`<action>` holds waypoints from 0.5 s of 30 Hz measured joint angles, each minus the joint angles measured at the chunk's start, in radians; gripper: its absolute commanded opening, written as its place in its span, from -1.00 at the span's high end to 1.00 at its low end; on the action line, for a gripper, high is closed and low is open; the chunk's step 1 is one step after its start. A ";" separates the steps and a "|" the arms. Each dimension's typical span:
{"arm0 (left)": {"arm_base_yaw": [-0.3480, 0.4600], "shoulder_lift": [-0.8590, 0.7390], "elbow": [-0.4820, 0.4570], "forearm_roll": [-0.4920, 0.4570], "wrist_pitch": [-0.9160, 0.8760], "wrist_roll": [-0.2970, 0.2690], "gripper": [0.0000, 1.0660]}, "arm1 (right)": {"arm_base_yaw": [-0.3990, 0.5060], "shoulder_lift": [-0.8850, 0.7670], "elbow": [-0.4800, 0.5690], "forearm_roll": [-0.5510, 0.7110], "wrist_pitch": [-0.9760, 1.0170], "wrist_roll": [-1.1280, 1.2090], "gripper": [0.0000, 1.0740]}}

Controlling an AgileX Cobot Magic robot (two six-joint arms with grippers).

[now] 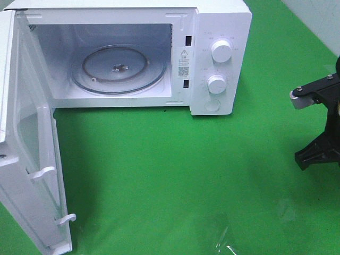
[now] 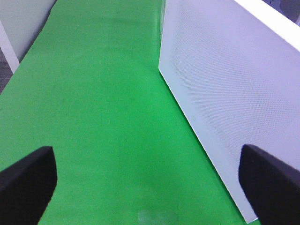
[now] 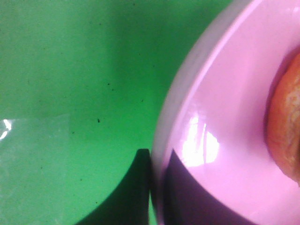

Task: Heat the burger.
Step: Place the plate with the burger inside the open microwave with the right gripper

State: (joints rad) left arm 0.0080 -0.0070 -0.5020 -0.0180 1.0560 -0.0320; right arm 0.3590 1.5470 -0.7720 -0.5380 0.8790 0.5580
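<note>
Burger [image 3: 287, 126] sits on plate [image 3: 225, 117] pinched by right gripper [image 3: 157, 161].

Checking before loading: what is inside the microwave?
Only the glass turntable lies inside the microwave, with nothing on it. The cavity's ceiling is hidden by the microwave's own top.

A white microwave [image 1: 212, 26] stands at 12 o'clock on the green tabletop [image 1: 175, 175], its door [image 1: 32, 159] swung wide toward 9 o'clock, a glass turntable [image 1: 118, 69] showing inside, two round knobs [image 1: 221, 51] on its panel, and a black arm part [image 1: 321, 149] at 3 o'clock.
</note>
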 measured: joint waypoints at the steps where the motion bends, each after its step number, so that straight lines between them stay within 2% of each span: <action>1: 0.000 0.000 0.000 0.000 0.000 0.000 -0.83 | 0.020 -0.017 0.000 0.000 0.017 0.000 1.00; 11: 0.000 0.000 0.000 0.000 0.000 0.000 -0.83 | 0.109 -0.049 0.000 0.000 0.067 -0.026 1.00; 13: 0.000 0.000 0.000 0.000 -0.001 0.000 -0.83 | 0.166 -0.070 0.000 0.000 0.081 -0.027 1.00; 15: 0.000 0.000 0.000 0.000 -0.001 0.000 -0.83 | 0.181 -0.076 0.000 0.000 0.085 -0.027 1.00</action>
State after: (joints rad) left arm 0.0080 -0.0070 -0.5020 -0.0180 1.0550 -0.0320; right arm 0.5400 1.4710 -0.7720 -0.5380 0.9640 0.5310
